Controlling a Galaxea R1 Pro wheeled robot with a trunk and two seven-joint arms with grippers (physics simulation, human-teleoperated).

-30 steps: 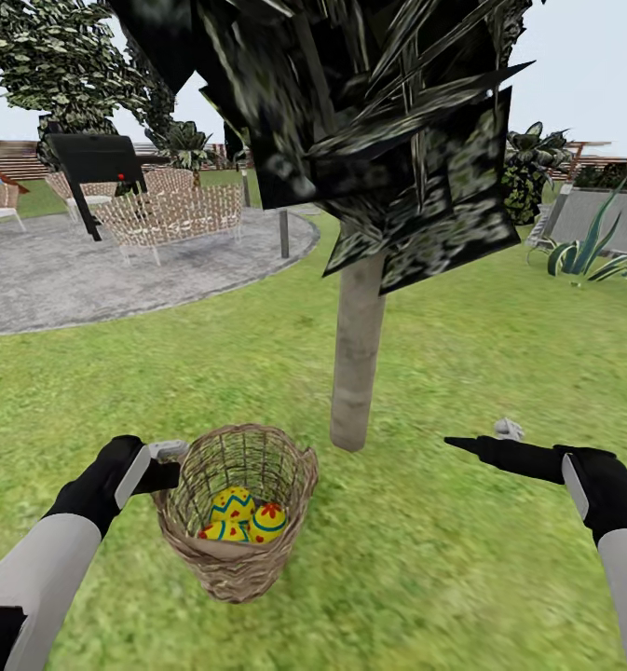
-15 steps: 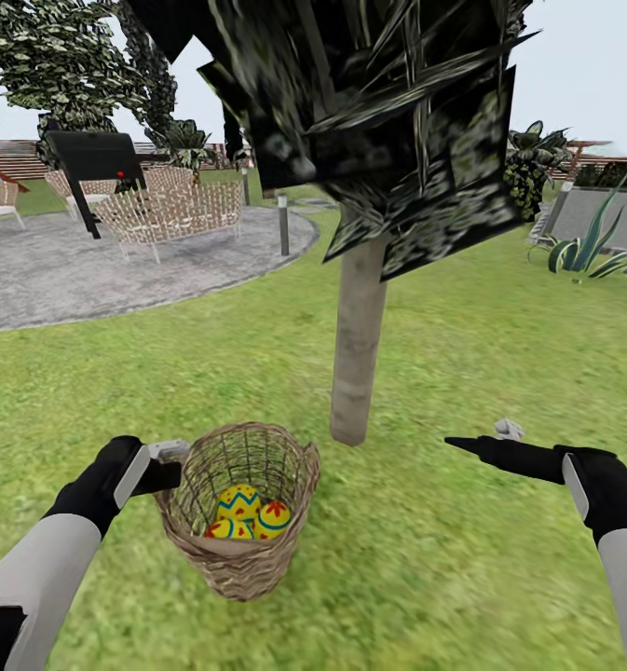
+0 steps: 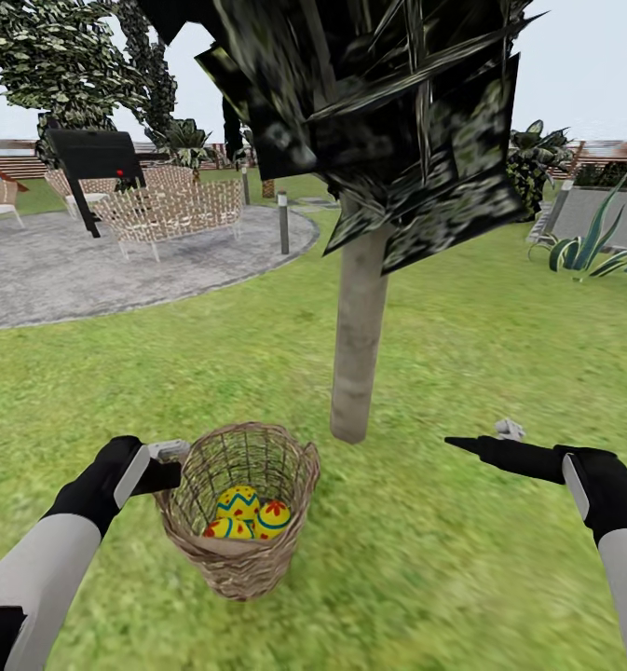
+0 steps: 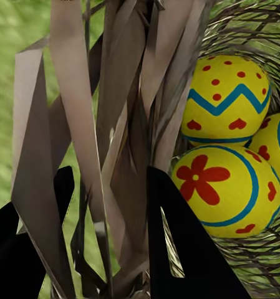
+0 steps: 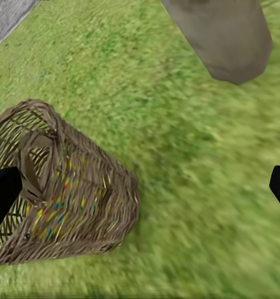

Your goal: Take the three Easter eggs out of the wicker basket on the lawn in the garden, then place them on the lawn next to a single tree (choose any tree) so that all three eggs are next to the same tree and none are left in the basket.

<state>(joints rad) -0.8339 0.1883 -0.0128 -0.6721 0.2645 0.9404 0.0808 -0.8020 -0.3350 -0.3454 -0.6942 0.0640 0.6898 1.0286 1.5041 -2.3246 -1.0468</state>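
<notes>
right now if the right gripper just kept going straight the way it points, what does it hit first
Probably the lawn. The right gripper points at the grass between the basket and the tree trunk, and its wrist view shows the basket's woven wall to one side with bare grass ahead. The tree trunk sits off that line. Depth is unclear.

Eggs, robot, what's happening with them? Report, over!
Left hand clamped on basket rim. Right hand open, empty, over lawn. Three eggs inside basket, tree close behind. Nothing in the way.

Round brown woven wicker basket (image 3: 238, 550) looks rough and matt; three yellow painted eggs (image 3: 246, 515) smooth, slightly glossy; grey-beige tree trunk (image 3: 358, 345) smooth.
</notes>
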